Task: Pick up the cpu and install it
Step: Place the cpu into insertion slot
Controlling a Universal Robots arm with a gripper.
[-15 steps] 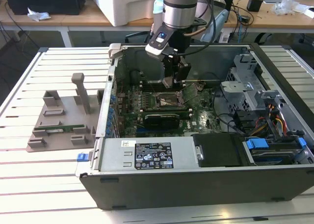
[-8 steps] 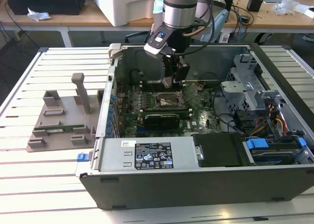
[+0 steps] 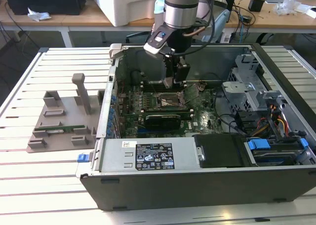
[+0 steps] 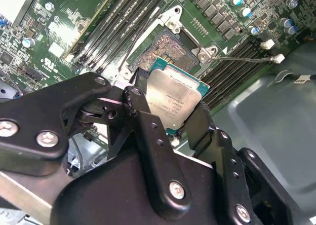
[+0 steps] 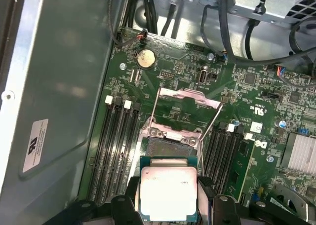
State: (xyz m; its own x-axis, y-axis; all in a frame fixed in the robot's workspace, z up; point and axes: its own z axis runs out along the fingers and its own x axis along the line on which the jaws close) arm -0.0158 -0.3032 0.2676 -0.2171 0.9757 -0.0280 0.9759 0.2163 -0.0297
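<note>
One cpu [image 5: 168, 191] sits clamped by two opposite edges in the gripper [image 4: 170, 106], hanging just above the open socket [image 5: 168, 147] and not yet in it. Lowered off-centre or tilted to the socket, it could, I judge, damage the socket or slip from the grip.

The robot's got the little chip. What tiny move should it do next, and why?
Probably lower the cpu straight toward the open socket. The gripper holds it by two edges above the board, and the socket's frame is up with nothing seated in it.
</note>
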